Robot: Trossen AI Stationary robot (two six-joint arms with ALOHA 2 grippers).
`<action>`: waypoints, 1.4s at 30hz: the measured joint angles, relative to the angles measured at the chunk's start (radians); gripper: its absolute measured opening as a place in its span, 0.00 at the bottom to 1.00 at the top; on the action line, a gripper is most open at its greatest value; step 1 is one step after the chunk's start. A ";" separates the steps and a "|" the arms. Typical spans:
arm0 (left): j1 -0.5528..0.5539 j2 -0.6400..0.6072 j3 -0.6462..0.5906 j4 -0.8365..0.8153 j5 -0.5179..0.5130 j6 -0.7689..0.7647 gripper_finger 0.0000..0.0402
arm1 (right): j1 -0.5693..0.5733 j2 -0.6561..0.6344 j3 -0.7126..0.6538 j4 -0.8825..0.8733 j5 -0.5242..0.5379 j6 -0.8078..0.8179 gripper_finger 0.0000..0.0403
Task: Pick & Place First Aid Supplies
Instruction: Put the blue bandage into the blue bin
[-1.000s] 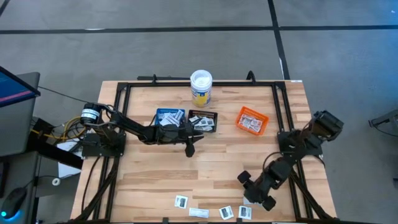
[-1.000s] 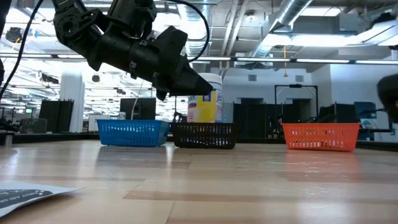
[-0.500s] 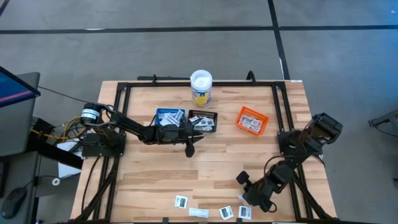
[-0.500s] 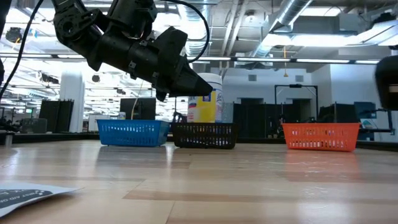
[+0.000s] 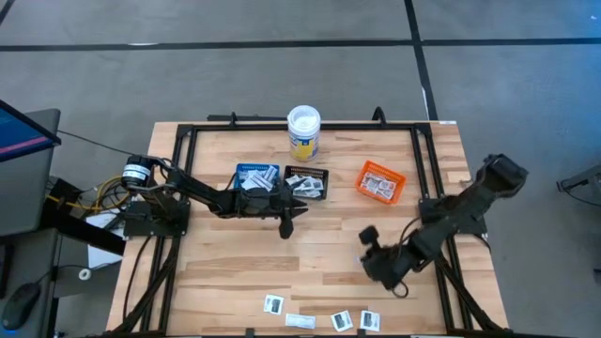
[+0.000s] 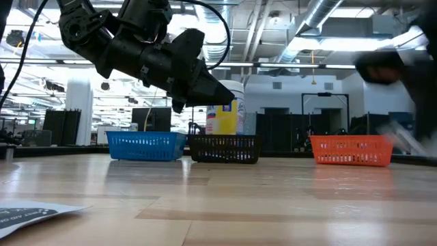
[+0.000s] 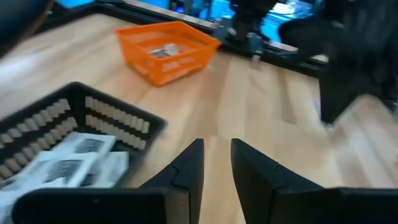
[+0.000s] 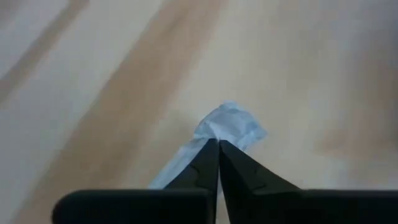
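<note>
High view: right gripper (image 5: 378, 266) is seen raised over the right-front of the table (image 5: 216, 272), between the loose packets (image 5: 319, 319) along the front edge and the orange tray (image 5: 380, 182); left gripper (image 5: 287, 223) is parked just in front of the black tray (image 5: 306, 182), beside the blue tray (image 5: 255, 176). Low view: left arm is hung above the blue and black trays, nothing visible in its tip; the right arm is blurred at the edge. Left wrist view: fingers (image 7: 186, 168) are set slightly apart, nothing between them. Right wrist view: fingers (image 8: 208, 158) are pinched fully together on a pale crumpled packet (image 8: 227, 124). Step judged: pick done, carry phase. Next: packet to be taken over a tray, likely orange, then released; thin grip, slip risk.
</note>
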 joint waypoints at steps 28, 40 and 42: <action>0.029 0.010 0.002 0.165 -0.058 0.029 0.37 | -0.385 0.144 0.007 0.631 0.648 -0.505 0.00; 0.030 0.018 0.004 0.215 -0.054 0.032 0.33 | -0.455 0.153 0.103 0.635 0.438 -0.467 0.00; 0.030 0.018 0.004 0.215 -0.054 0.032 0.33 | -0.467 0.153 0.109 0.632 0.422 -0.461 0.00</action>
